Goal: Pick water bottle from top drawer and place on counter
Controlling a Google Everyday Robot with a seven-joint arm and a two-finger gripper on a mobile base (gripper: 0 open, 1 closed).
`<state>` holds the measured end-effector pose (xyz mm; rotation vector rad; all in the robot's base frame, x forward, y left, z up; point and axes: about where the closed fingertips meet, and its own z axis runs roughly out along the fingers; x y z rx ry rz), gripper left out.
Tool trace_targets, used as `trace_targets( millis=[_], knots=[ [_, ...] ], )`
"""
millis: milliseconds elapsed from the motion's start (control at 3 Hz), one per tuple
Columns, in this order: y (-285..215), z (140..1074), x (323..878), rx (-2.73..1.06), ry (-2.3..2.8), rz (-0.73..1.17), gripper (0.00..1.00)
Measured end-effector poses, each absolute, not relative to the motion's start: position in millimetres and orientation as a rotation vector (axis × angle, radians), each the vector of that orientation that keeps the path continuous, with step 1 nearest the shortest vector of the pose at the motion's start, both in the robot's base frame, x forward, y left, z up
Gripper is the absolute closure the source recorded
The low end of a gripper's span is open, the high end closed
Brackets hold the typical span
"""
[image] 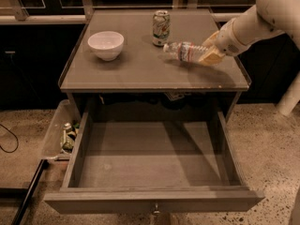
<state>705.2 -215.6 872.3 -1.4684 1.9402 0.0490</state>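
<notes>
My jaws are clamped on the base end of the water bottle (184, 51). It lies nearly on its side, with the cap pointing away from the jaws. I hold it by the base, I judge, because that let me lift it lengthwise out of a shallow box and leaves the rest of the bottle free to meet the surface.

The jaws hang low over the worktop (140, 71), inside its right edge. The bottle is out in front of them, just above the surface or grazing it; I cannot tell which. Its shadow falls directly beneath, so the gap is slight at most.

Just past the cap, a little farther back than the jaws, stands the soda can (161, 27), near the bottle but not touching it. The white bowl (106, 44) sits well beyond that, across the worktop. The top drawer (154, 201) is pulled fully out below and in front of the jaws, and nothing shows on its floor. The lift looks done. What remains is to lower the bottle onto bare surface short of the can and let go. Since it is lying down, it may roll.
</notes>
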Motion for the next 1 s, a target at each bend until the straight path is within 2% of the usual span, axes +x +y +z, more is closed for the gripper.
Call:
trace_targets(
  millis=[333,667,1000],
  knots=[
    [-181.2,862.6,698.0,-1.532,1.892,0.173,1.00],
    [-149.2,869.5,688.1,-1.584,1.829,0.215,0.82],
    [-147.4,869.5,687.6,-1.587,1.826,0.217,0.57]
  ],
)
